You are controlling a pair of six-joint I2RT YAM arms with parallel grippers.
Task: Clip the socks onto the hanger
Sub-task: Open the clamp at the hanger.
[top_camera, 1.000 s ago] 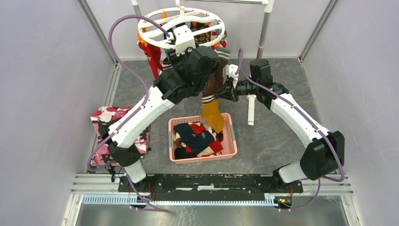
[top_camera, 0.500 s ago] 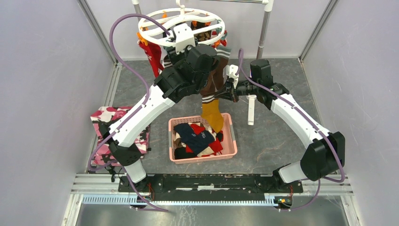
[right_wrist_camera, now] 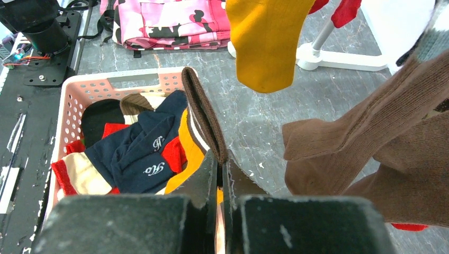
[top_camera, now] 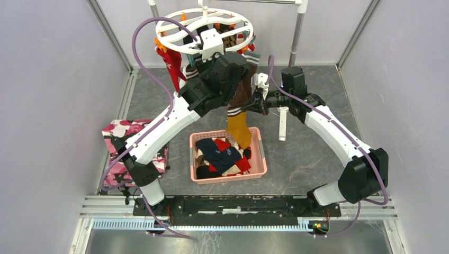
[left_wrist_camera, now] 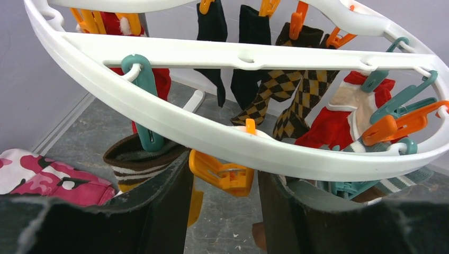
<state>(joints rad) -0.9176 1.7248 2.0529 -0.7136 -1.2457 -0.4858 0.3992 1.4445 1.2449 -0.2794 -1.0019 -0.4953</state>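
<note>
Left gripper [left_wrist_camera: 223,169], jaws partly apart, straddles 1 orange clip [left_wrist_camera: 219,179] under the hanger [left_wrist_camera: 296,154]; contact cannot be told. Right gripper [right_wrist_camera: 218,159], closed, pinches the brown cuff of 1 striped sock [right_wrist_camera: 204,111] over the pink basket [top_camera: 227,179] of socks [top_camera: 219,153].

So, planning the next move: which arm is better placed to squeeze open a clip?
Left. The left claw straddles an orange clip under the hanger; the right claw is shut on a brown-cuffed sock.
</note>
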